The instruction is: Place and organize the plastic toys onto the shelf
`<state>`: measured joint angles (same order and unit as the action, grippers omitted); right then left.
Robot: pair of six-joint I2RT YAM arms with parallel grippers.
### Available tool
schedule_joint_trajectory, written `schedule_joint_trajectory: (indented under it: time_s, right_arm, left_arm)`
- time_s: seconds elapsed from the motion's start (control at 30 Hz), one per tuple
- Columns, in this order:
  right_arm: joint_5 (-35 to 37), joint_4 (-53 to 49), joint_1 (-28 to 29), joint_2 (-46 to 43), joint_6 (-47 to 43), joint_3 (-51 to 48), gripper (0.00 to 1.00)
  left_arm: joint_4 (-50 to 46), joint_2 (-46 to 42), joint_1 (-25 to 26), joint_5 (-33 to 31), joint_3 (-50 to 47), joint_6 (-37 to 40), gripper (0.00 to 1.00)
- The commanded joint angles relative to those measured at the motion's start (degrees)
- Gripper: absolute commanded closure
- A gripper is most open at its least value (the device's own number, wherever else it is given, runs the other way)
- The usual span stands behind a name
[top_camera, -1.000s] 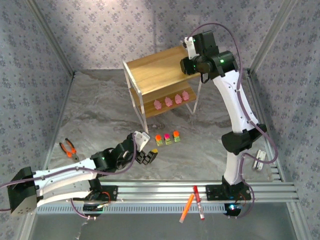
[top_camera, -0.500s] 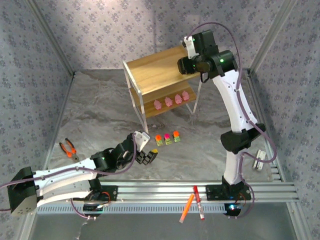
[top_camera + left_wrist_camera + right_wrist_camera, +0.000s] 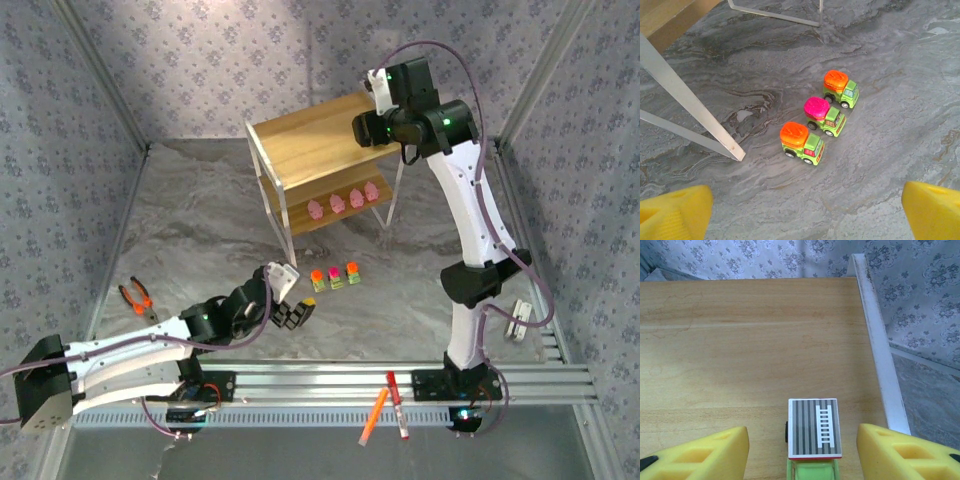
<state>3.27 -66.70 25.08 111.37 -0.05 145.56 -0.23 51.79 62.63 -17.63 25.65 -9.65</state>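
The shelf (image 3: 310, 150) stands at the back of the table. Several pink pig toys (image 3: 345, 200) line its lower board. On the top board, near its right edge, stands a yellow-green truck with a grey striped top (image 3: 815, 434). My right gripper (image 3: 802, 452) is open around it, with a gap between the truck and each yellow finger (image 3: 700, 455). Three more trucks, with orange (image 3: 802, 141), pink (image 3: 824, 115) and orange (image 3: 840, 87) tops, sit in a row on the table in front of the shelf. My left gripper (image 3: 805, 220) hovers open just short of them, holding nothing.
Orange-handled pliers (image 3: 138, 299) lie at the left of the table. Two marker pens (image 3: 385, 410) rest on the near rail. The shelf's white leg (image 3: 690, 110) runs close to the left of the trucks. Patterned walls enclose the table.
The right wrist has shifted slightly toward the back left over the top board. The left arm and the three trucks on the table have not moved.
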Motion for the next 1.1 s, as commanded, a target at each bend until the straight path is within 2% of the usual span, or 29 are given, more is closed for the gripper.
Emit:
schedule_joint_trajectory:
  time_s: [0.0,0.3,0.63,1.07]
  right_arm:
    - [1.54,-1.16,0.57,-2.06,-0.3,1.84,0.39]
    - [4.93,0.13,2.82,-6.34,-0.12,0.13,0.36]
    - [11.04,6.42,7.31,-15.94,0.93,-12.11,0.33]
    - [20.08,13.76,17.52,-27.8,1.57,-29.27,0.32]
  left_arm:
    - [-0.39,-0.81,-0.23,-0.81,-0.68,-0.28,0.03]
    - [-0.39,-1.67,-0.23,-0.87,-0.8,-0.28,0.03]
    - [-0.3,-2.48,-0.23,-0.96,-1.18,-0.46,0.03]
    - [0.14,-2.83,-0.23,-1.16,-1.53,-0.28,0.03]
